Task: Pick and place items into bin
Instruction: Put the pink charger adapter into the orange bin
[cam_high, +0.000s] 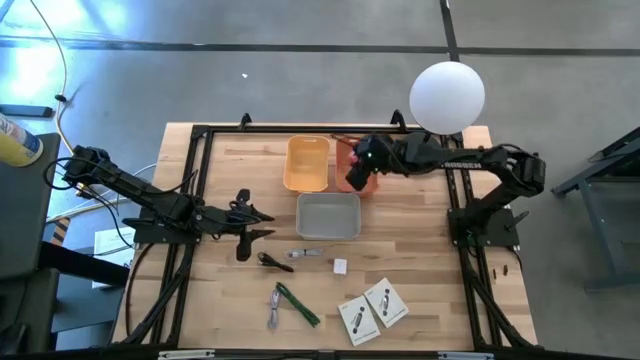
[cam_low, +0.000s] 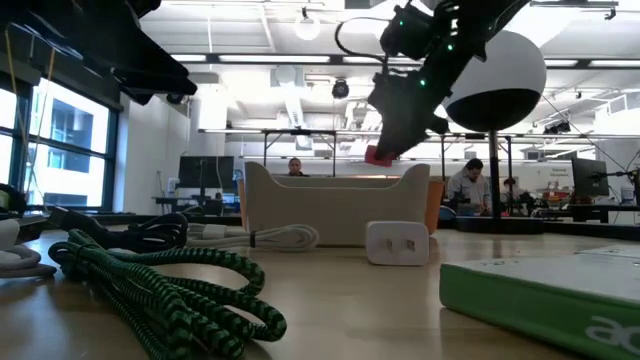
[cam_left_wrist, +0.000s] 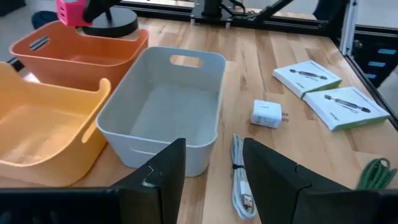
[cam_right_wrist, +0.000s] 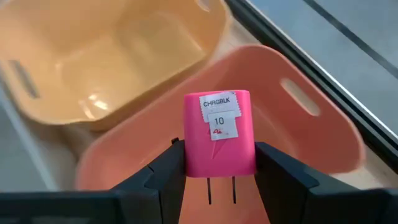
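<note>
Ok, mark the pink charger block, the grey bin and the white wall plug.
pink charger block (cam_right_wrist: 217, 134), right wrist view, front face below its label.
grey bin (cam_left_wrist: 205, 134), left wrist view, side wall.
white wall plug (cam_left_wrist: 266, 114), left wrist view, top face.

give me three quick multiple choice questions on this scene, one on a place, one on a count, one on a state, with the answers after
1. Where is the pink charger?
A. on the table by the cable
B. held above the orange bin
C. inside the grey bin

2. How many bins stand on the table?
A. two
B. three
C. four

3. What state is the left claw in?
A. open and empty
B. shut on the white charger
C. shut on a packet

Answers:
1. B: the right wrist view shows the right claw gripping the pink block, prongs down, over the orange bin.
2. B: the high view shows a yellow bin, the orange one and a grey bin.
3. A: the left wrist view shows its fingers apart with nothing between them, near the grey bin, and the white charger lying on the table.
</note>
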